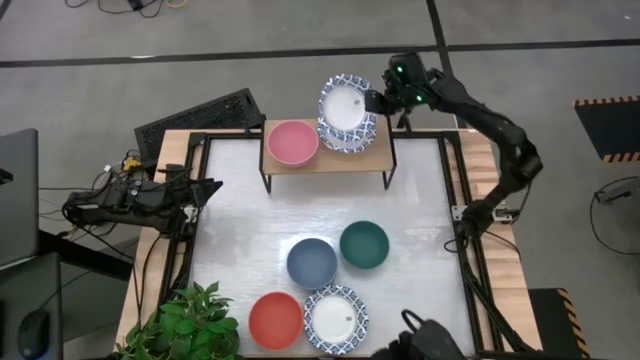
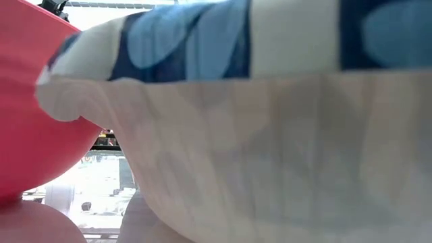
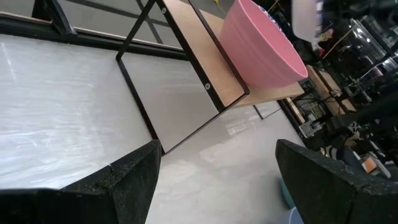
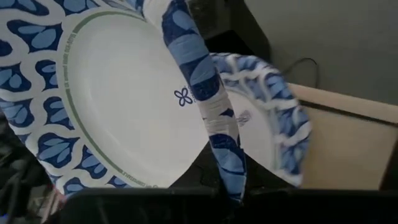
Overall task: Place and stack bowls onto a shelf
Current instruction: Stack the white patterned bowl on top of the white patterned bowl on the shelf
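From above, the right end effector (image 1: 378, 100) is at the far right end of the shelf (image 1: 325, 158), a light wooden rectangle on thin black legs, and is clamped on the rim of a white bowl with a blue-patterned rim (image 1: 345, 104). This held bowl sits tilted over a stack of patterned bowls (image 1: 348, 136) lying directly beneath it on the wood. Just left of the end effector's load rests a smooth pink bowl (image 1: 292, 142). Well nearer the camera's lower edge, on the glossy white tabletop (image 1: 240, 230), lie a dark green bowl (image 1: 364, 244), a blue bowl (image 1: 312, 262), a red bowl (image 1: 275, 320) and another patterned bowl (image 1: 335, 318). The left end effector (image 1: 190, 192) waits at the tabletop's left edge.

The low view is filled by the matte, faintly ribbed white wall of a patterned bowl (image 2: 270, 148), touching a red bowl (image 2: 27, 108).

The left wrist view shows its dark textured fingers (image 3: 134, 180) spread apart, with the pink bowl (image 3: 264, 46) ahead on the shelf's wooden top (image 3: 205, 43).

The right wrist view shows the held bowl (image 4: 118, 99) edge-on at its rim, another patterned bowl (image 4: 273, 134) just behind, over the wood (image 4: 348, 143).
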Controlling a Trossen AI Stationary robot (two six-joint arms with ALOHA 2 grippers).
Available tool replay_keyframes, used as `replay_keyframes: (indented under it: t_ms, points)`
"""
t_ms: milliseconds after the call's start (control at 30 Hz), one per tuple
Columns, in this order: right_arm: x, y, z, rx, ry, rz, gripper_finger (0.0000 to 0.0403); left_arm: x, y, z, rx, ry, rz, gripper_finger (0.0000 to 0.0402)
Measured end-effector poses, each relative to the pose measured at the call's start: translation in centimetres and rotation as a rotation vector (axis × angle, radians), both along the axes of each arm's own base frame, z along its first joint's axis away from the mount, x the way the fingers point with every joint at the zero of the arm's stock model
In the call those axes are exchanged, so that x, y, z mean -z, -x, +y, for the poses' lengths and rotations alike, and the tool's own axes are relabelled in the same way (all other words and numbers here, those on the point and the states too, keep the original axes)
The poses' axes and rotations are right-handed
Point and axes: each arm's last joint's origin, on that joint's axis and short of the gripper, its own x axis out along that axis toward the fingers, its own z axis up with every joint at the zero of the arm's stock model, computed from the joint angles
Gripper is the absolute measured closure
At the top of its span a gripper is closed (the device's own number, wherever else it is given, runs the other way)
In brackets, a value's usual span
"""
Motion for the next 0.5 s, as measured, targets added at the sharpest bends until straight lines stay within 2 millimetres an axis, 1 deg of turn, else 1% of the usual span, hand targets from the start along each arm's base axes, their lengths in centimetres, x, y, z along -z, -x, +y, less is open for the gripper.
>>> replay_keyframes:
  t_ms: [100,200,400,500]
  points:
    - [0.5,-0.4,-1.3,0.000,-0.041,0.060,0.0383,0.0,0.0,0.0,0.000,0.000,0.003,0.0100]
    - [1.0,-0.9,-1.9,-0.026,-0.075,0.123,0.0382,0.0,0.0,0.0,0.000,0.000,0.003,0.0100]
    - [1.6,-1.1,-2.0,-0.054,-0.122,0.191,0.0355,0.0,0.0,0.0,-0.001,-0.001,0.004,0.0100]
    - [1.4,-1.0,-2.0,-0.067,-0.100,0.187,0.0348,0.0,0.0,0.0,-0.001,-0.001,0.005,0.0100]
